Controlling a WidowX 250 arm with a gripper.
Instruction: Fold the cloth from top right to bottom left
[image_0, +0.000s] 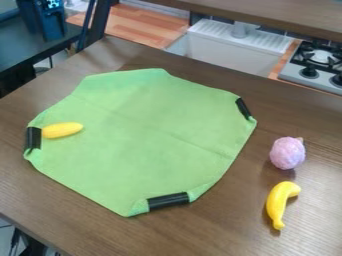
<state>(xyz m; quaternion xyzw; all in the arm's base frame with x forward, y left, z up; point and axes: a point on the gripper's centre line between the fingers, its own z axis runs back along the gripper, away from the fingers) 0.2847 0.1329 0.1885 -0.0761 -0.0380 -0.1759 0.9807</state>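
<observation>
One cloth (153, 120), three black bands (169, 200) — three toys (275, 204).

Tabletop (200, 235) viewed from above at a slant, fairly close — whole green cloth (147, 135) framed. View aimed across it — sink (227, 50) and stove (318, 64) taken in beyond far edge.

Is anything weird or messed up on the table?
Yes, a bit. Three edges of the flat green cloth are wrapped in black bands, so its outline looks lopsided. Also, a smooth yellow oval toy lies on the cloth, by the left band. I see no spills.
</observation>
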